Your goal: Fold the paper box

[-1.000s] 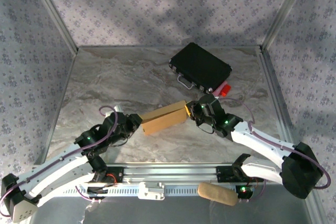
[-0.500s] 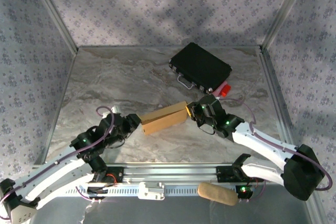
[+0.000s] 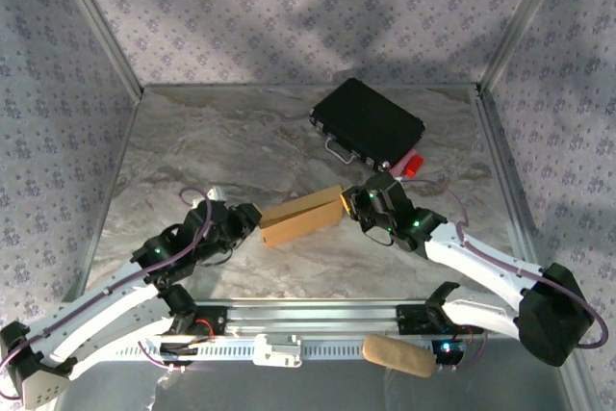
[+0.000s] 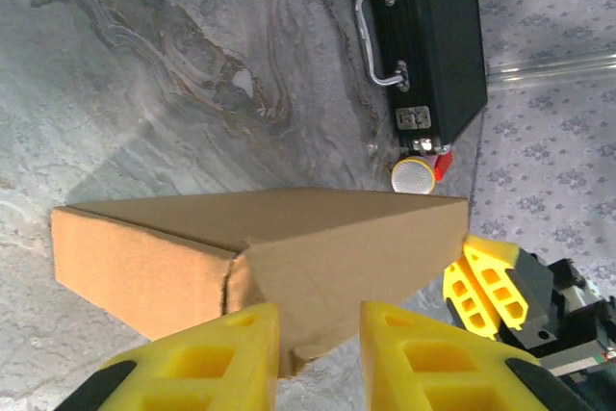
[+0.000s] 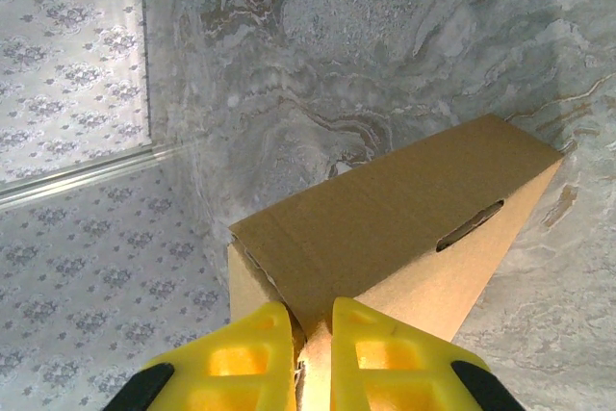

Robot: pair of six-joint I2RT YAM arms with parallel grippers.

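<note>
While the tan-brown kraft cardboard paper box [image 3: 300,218] lies on the marbled grey worktop [image 3: 221,141], we see the right claw [image 5: 310,320] pressed together, pinching its end wall, and the left claw [image 4: 320,320] partly spread around the opposite corner.

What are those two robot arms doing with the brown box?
They are folding a paper box on the table. The right gripper pinches the cardboard at one end. The left gripper is at the other end, open around a corner of it. A black case lies behind.
</note>
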